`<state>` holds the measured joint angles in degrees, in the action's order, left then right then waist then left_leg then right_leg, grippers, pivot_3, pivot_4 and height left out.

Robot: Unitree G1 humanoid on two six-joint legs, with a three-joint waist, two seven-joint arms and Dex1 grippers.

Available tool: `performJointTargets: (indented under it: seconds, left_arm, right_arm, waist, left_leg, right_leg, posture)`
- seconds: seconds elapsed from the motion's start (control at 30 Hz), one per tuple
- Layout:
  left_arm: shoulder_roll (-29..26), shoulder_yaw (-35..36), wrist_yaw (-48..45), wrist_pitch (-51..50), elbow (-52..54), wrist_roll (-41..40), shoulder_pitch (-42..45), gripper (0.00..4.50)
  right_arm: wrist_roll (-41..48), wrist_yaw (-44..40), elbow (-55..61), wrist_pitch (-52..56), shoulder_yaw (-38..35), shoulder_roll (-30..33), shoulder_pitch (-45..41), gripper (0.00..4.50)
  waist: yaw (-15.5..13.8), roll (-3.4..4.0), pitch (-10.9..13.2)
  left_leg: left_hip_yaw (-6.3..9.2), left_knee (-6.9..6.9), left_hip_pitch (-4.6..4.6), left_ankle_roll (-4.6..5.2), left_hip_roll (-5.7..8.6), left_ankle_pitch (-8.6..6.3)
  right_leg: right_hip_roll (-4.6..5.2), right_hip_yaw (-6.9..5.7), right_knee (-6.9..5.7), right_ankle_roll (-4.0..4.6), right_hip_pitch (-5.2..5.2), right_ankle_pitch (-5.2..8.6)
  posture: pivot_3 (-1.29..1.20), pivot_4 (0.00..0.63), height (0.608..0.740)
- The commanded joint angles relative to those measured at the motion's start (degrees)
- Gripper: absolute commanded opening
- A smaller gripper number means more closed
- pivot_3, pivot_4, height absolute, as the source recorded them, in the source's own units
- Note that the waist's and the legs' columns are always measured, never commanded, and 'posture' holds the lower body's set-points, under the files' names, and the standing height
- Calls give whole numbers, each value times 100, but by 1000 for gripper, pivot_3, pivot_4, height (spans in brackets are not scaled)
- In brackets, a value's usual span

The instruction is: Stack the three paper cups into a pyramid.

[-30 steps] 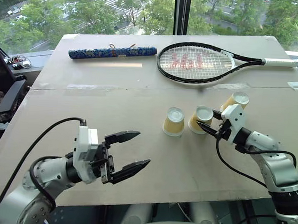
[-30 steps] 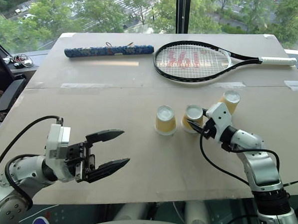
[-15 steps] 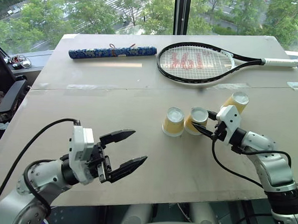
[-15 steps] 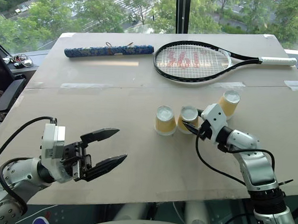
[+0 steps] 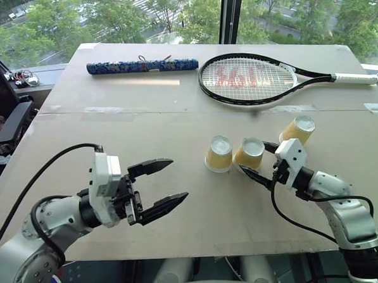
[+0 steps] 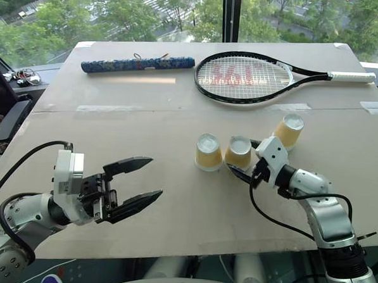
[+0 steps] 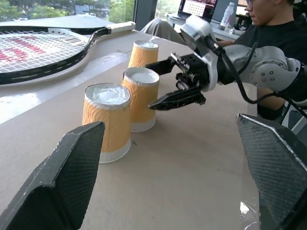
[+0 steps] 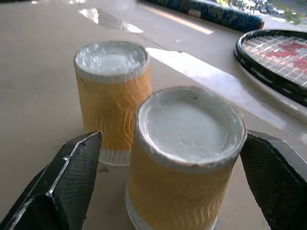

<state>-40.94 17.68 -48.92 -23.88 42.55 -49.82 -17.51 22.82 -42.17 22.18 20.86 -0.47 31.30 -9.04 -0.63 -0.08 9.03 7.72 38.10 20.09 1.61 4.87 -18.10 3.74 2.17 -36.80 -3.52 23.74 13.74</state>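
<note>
Three paper cups stand upside down on the table (image 5: 113,131), yellow-orange with white bases up. The left cup (image 5: 219,154) and the middle cup (image 5: 250,152) sit close side by side. The third cup (image 5: 298,129) stands apart, farther back to the right. My right gripper (image 5: 254,159) is open, its fingers (image 8: 67,187) on either side of the middle cup (image 8: 187,158) without touching it. My left gripper (image 5: 164,183) hovers open and empty over the table's near left, well short of the cups.
A tennis racket (image 5: 249,78) and a blue patterned roll (image 5: 142,65) lie at the back of the table. A seated person (image 7: 273,28) shows beyond the table's right side in the left wrist view. A dark chair (image 5: 9,122) stands off the left edge.
My right gripper slid the middle cup left, up beside the left cup, then opened, let it go and drew back a little. The left gripper stayed in place.
</note>
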Motion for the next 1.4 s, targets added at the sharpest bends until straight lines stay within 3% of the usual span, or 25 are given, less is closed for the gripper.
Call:
performJointTargets:
  seconds: [0.03, 0.13, 0.37, 0.87, 0.97, 1.1, 1.27, 1.4]
  left_arm:
    - [-60, 33, -37, -20, 174, -223, 158, 4500]
    - [-60, -92, -42, -48, 177, -235, 336, 4500]
    - [-31, -285, -23, -133, 159, -323, 593, 4500]
    - [1, -208, -136, -40, 155, -214, 412, 4500]
    - [11, -190, -146, -10, 149, -196, 370, 4500]
    - [44, -143, -143, 85, 133, -137, 274, 4500]
    - [550, -136, 380, 800, -2, 867, 287, 4500]
    - [543, 443, -397, 717, -344, -142, -172, 4500]
  right_arm:
    - [791, -60, 621, 312, -886, 278, 132, 4424]
    - [1039, 316, 729, 659, -1367, 373, 121, 4424]
    - [-373, 1499, -341, 550, -1085, 338, -244, 4424]
    - [-585, 2263, -1442, 886, -1180, -388, -887, 4424]
    - [-484, 2206, -1533, 892, -1208, -440, -962, 3671]
    - [-440, 2010, -1457, 740, -1211, -356, -954, 1845]
    - [164, 1293, -1014, 717, -1385, -135, -1037, 1845]
    - [1154, 353, -308, 1372, -1220, 343, -1622, 1845]
  waist:
    - [-19, -2, -1]
    - [-14, -1, 0]
    - [18, 0, 0]
    - [16, 2, 1]
    - [16, 2, 1]
    - [17, 3, 1]
    - [11, 6, 3]
    - [111, 20, 11]
  left_leg:
    - [1, 0, 0, 0, 0, 0]
    - [3, 0, 1, 1, 0, 0]
    - [-8, 1, -2, 0, 1, 0]
    - [-11, -1, 1, 0, 0, 0]
    - [-10, -1, 1, 0, 0, 0]
    - [-11, -2, 1, 0, 0, 0]
    - [-14, -2, 1, 1, 1, 0]
    - [-15, -2, 2, 1, -2, 0]
  right_leg:
    - [1, -1, 0, 0, -1, 0]
    - [2, -3, 0, 0, -1, 0]
    - [-2, 0, -3, 0, 1, 0]
    - [-3, 7, -3, 1, 10, 0]
    - [-3, 7, -3, 1, 10, 0]
    - [-3, 7, -3, 1, 10, 0]
    - [-3, 5, -3, 1, 10, -1]
    - [-5, 7, -4, 1, 12, -1]
  posture:
    - [0, 150, 740]
    - [0, 150, 740]
    - [0, 150, 740]
    - [0, 150, 740]
    - [0, 150, 740]
    - [0, 150, 740]
    - [0, 150, 740]
    - [0, 150, 740]
